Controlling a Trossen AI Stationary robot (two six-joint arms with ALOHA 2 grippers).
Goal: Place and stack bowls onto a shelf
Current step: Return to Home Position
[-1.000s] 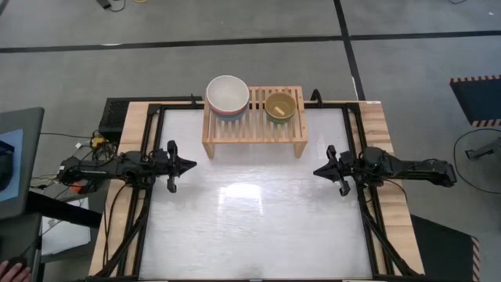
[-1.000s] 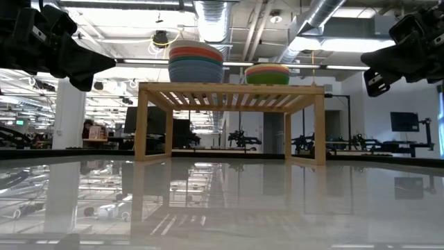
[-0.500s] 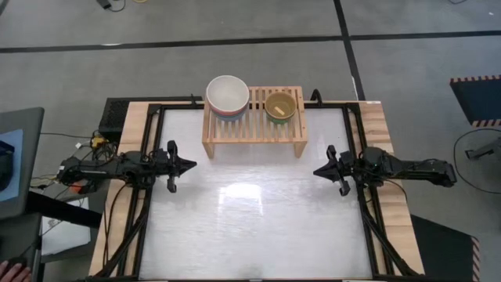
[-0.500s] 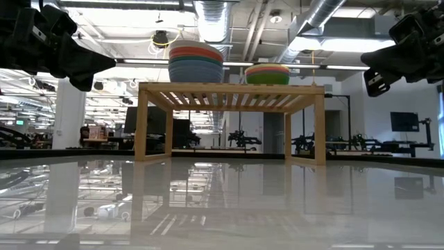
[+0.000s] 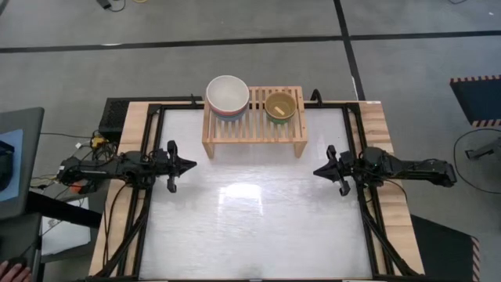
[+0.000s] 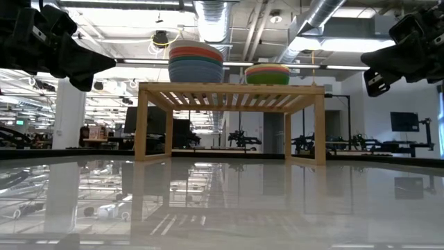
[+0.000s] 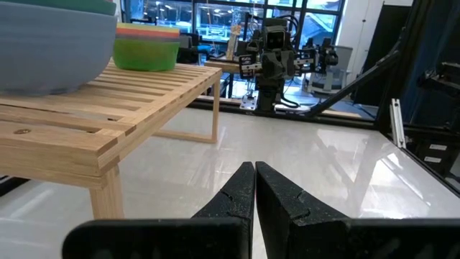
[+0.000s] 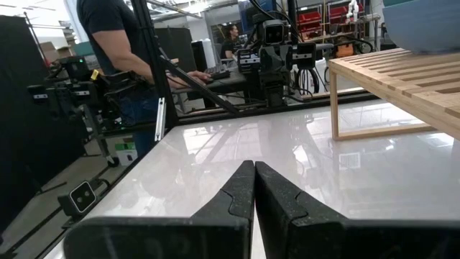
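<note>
Shelf point(image 5: 254, 127) bearing white-topped bowl stack point(image 5: 228, 94), yellow-topped bowl stack point(image 5: 279, 105); left gripper point(image 5: 193, 165), right gripper point(image 5: 316, 171) flanking shelf front, fingers pressed together.

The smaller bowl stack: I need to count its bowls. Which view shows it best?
Low view: side-on, the smaller bowl stack shows layered rims above its green bowl. The high view shows only the yellow bowl on top. In the left wrist view the blue bowl hides part; the right wrist view misses it.

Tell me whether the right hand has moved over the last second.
No. In the high view the right hand lies exactly where it was, shut, keeping the same gap to the front right leg of the shelf.
</note>
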